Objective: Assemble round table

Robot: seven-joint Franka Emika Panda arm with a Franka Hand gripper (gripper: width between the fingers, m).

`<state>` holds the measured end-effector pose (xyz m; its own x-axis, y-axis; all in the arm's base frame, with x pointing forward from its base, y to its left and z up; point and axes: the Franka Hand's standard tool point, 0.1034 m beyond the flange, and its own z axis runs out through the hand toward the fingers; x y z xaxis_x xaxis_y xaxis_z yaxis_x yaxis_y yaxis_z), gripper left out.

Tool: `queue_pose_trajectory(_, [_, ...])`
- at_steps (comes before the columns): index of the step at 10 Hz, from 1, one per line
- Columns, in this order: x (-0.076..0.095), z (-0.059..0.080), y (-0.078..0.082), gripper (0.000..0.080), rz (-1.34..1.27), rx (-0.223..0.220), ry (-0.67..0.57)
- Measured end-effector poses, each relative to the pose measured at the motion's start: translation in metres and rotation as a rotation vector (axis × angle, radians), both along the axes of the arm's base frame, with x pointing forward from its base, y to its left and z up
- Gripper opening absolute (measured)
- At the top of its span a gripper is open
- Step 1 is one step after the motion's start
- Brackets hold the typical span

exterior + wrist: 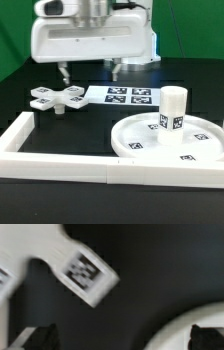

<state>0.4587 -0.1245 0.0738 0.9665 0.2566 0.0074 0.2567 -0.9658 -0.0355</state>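
The large rimmed round disc (140, 142) lies on the table at the exterior view's right. The short cylinder leg (173, 110) stands upright on it. The cross-shaped piece (57, 97) lies flat at the left, with tags on its arms. My gripper (90, 72) hangs above the table behind and between the cross-shaped piece and the disc, open and empty. In the blurred wrist view one tagged arm of the cross-shaped piece (80, 272) and the rim of the disc (200, 319) show. The gripper (124, 339) is wide open over dark table, with nothing between its fingertips (40, 336).
The marker board (124, 96) lies flat behind the disc. A long white square-bar frame (60, 168) runs along the front and up the left side (17, 130). The table top is black.
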Motion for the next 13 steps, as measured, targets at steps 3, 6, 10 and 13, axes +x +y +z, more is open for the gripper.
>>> queue_pose_trajectory(3, [0.001,-0.001,0.003,0.0649,-0.005,0.000,-0.001])
queue_pose_trajectory(6, [-0.012,-0.010,-0.027,0.0649,-0.067,-0.028,-0.018])
queue_pose_trajectory(10, [-0.021,-0.019,-0.044,0.0649,-0.051,-0.043,-0.020])
queue_pose_trajectory(13, [-0.027,-0.028,-0.049,0.0649,-0.037,-0.045,-0.006])
